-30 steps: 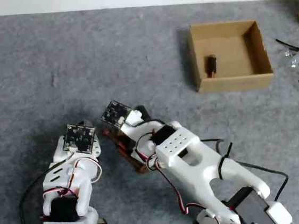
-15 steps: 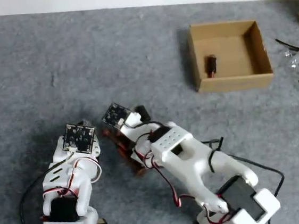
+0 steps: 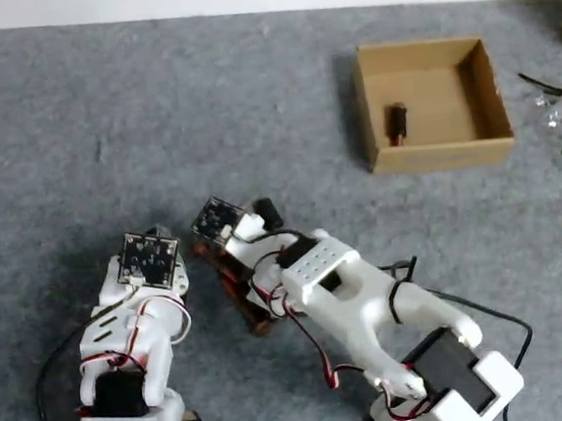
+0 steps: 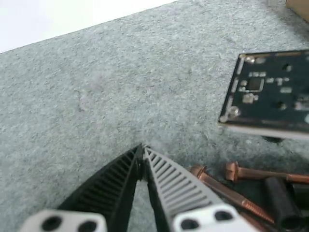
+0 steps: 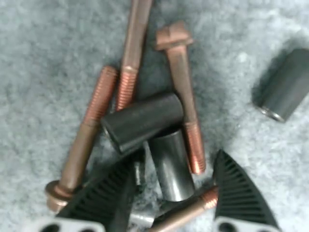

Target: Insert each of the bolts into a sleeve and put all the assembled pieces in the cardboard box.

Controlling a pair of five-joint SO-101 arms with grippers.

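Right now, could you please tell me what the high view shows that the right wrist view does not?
High view: the open brown cardboard box with one dark assembled piece inside, plus the white left arm and right arm. Right wrist view: the right gripper, jaws open either side of a dark cylindrical sleeve. Both: the grey felt table and the long copper-coloured bolts, partly under the right arm from above.

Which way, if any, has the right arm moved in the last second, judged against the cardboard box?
Yes. In the high view the right gripper has shifted slightly down, away from the cardboard box, which stayed put.
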